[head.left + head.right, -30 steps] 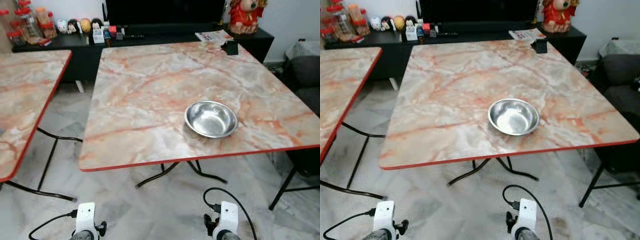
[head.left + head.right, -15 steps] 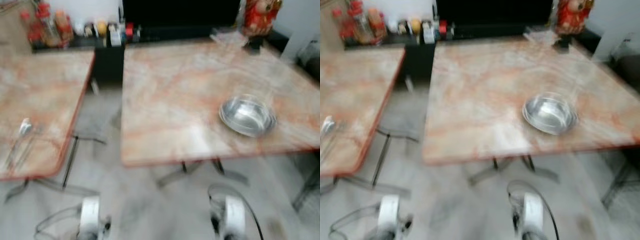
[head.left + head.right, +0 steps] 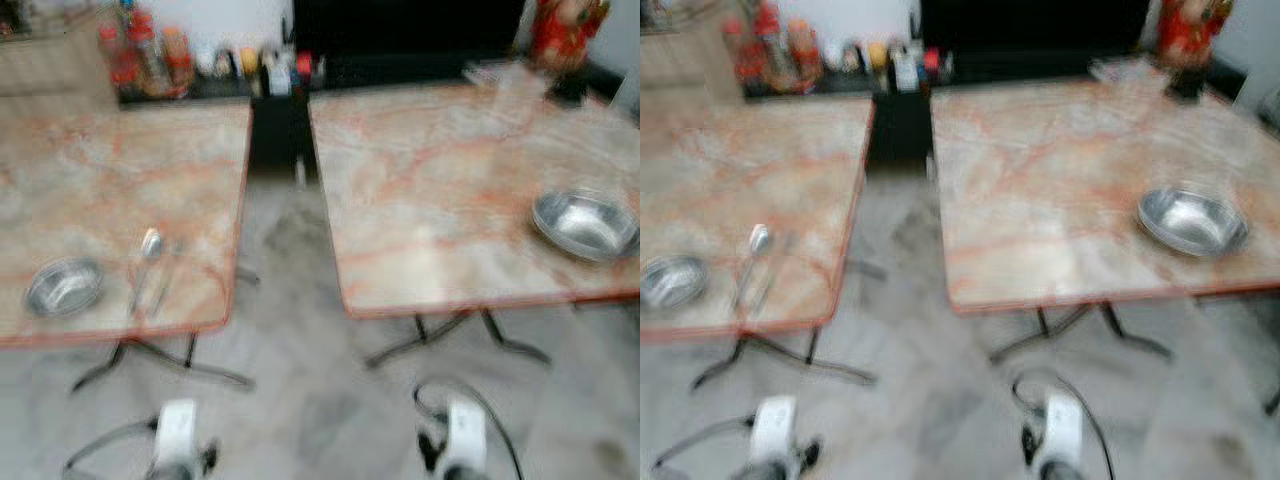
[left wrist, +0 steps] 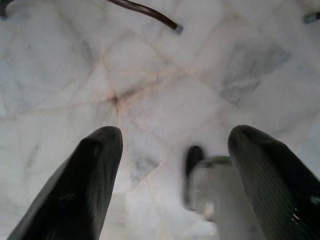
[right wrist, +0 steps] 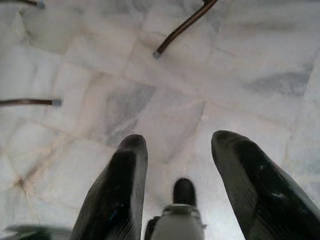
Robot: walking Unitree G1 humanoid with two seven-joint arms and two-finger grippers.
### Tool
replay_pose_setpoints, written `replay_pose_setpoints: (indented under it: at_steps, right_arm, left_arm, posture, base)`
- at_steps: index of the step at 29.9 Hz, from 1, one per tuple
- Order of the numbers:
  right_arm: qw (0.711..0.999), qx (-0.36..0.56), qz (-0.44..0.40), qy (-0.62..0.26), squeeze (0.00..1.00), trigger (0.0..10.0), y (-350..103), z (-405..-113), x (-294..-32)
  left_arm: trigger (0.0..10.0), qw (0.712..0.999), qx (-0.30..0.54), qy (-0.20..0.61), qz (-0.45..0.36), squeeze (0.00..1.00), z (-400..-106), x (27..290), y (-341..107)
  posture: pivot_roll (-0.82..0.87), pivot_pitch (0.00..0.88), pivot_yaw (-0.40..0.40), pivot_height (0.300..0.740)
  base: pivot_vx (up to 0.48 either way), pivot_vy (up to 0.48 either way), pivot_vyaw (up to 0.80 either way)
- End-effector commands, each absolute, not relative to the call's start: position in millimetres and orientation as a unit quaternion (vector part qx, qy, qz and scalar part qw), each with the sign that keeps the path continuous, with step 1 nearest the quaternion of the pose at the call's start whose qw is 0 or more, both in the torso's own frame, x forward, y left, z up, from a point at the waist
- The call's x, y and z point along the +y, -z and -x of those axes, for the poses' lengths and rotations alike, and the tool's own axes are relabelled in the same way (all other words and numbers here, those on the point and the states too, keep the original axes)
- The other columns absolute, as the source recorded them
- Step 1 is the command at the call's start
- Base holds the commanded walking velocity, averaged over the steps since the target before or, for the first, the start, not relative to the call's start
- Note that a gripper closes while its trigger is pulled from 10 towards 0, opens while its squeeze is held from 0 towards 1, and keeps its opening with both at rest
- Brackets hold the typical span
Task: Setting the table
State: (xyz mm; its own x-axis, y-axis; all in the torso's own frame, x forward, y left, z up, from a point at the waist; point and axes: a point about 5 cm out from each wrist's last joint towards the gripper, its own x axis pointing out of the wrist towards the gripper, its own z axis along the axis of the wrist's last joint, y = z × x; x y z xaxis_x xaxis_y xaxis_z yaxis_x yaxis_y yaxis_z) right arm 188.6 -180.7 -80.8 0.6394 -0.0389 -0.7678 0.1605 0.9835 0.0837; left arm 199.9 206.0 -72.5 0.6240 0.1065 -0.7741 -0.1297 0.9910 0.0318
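Two marble-patterned tables with red edges stand side by side. A steel bowl (image 3: pixel 585 223) sits near the front right of the right table (image 3: pixel 440 190). On the left table (image 3: pixel 110 200) lie a smaller steel bowl (image 3: pixel 63 287) and a spoon (image 3: pixel 148 262) with another utensil beside it. Both arms hang low over the floor. My left gripper (image 4: pixel 170 170) is open above the marble tiles, and my right gripper (image 5: pixel 177 170) is open too, with nothing held. The head views are blurred.
A black cabinet (image 3: pixel 400 70) runs along the back wall with jars (image 3: pixel 140 55), small figurines and a red figure (image 3: pixel 565 30). A floor gap (image 3: pixel 285 290) separates the tables. Black folding table legs (image 5: pixel 182 27) cross the tiles near my arms.
The camera has swung left: the right table and its bowl slid rightward in view, and the left table with its small bowl and spoon came in. The arms still hang.
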Motion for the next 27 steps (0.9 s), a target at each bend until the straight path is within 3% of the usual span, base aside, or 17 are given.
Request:
replay_pose_setpoints:
  at_steps: [1,20,27]
  right_arm:
    - [0.905,0.415,-0.077,0.051,0.0,10.0,79.1,-192.7,-175.8]
    - [0.904,0.416,-0.082,0.053,0.0,10.0,78.9,-193.3,-176.2]
    - [0.903,0.418,-0.08,0.049,0.0,10.0,79.1,-193.2,-176.1]
  left_arm:
    - [10.0,0.902,0.423,-0.085,0.01,0.0,-202.2,217.9,69.0]
    - [10.0,0.907,0.412,-0.089,0.015,0.0,-207.7,220.1,65.2]
    - [10.0,0.912,0.402,-0.075,0.006,0.0,-215.1,212.1,62.5]
  posture:
    - [0.02,0.058,0.001,0.74]
    - [0.03,0.084,-0.008,0.74]
    - [0.03,0.086,-0.011,0.74]
  base:
    - [0.0,0.48,0.0]
    - [0.0,0.48,0.0]
    - [0.0,0.154,0.0]
